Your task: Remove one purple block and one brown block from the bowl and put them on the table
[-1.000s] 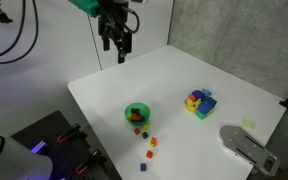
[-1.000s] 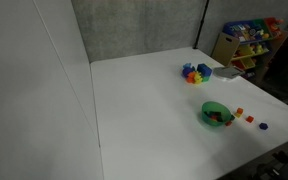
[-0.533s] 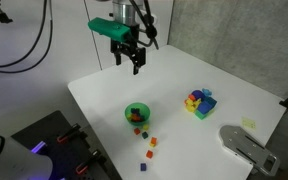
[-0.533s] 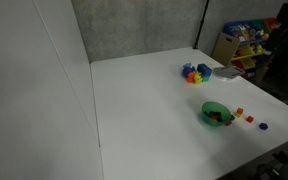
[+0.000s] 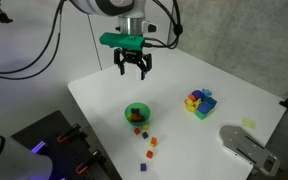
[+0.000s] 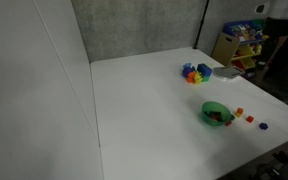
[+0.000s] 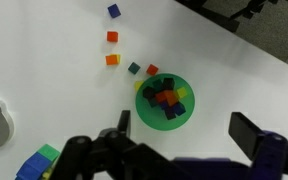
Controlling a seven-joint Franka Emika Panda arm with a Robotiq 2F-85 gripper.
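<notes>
As jaws gape, the bowl (image 7: 142,110) holds blocks (image 7: 165,98).

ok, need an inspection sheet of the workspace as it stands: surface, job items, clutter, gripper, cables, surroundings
Surface: white table, plain and flat.
Job's things: green bowl upright and holding mixed blocks; too small to pick out purple or brown.
Clutter: seven loose blocks trailing away from the bowl; heap of coloured blocks; grey object at the table edge.
Grippers: gripper open, empty, in the air well short of the bowl.
Cables: black cables hanging off the arm.
Surroundings: shelf with coloured items; grey wall.
</notes>
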